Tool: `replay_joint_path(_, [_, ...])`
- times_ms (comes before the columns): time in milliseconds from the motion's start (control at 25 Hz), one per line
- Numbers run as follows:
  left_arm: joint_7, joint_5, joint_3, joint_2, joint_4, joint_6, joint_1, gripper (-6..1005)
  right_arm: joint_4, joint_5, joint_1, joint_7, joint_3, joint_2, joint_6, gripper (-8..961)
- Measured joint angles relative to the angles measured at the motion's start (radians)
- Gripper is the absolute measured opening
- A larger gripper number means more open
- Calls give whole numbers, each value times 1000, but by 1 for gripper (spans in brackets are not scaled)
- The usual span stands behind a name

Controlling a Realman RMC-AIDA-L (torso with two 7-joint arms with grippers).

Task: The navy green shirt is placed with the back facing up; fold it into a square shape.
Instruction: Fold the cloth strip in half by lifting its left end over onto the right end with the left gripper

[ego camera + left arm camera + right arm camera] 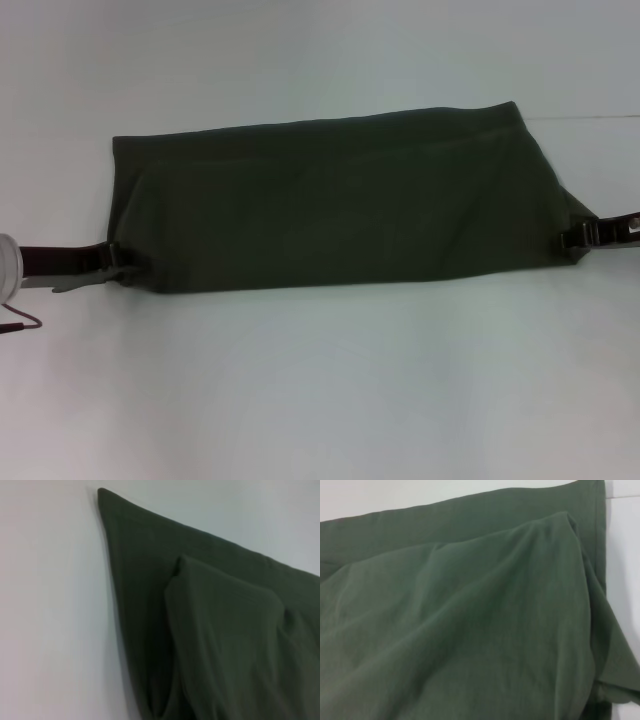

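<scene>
The navy green shirt point(340, 210) lies across the middle of the white tabletop point(320, 390) as a wide band, its far edge flat on the surface and its near layer raised. My left pincer point(118, 258) is still closing on the near left corner of the cloth and my right pincer point(582, 236) pinches the near right corner. I hold only the right corner so far, with both corners level and well apart so that the lifted layer stays taut between them; judged from the wrist views, where it arches over the layer beneath, this keeps the fold edge straight.
</scene>
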Motion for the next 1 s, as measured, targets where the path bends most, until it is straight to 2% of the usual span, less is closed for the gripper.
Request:
replay_joint_path(120, [-5,3,8,0,0,-18,-1,270,-1,0,0,0,0,0,-1,198])
replay_joint_path(360, [-13,4,9,3,0,-19,-4,99,-1,0,0,0,-1,0,-1,175])
replay_joint_path(560, [-14,4,8,4,0,-17,-6,36,-1,0,1,0,-1,0,-1,157])
replay_joint_path(1000, [-14,4,10,5,0,-13,-6,35,-1,0,2,-10,-1,0,-2,116])
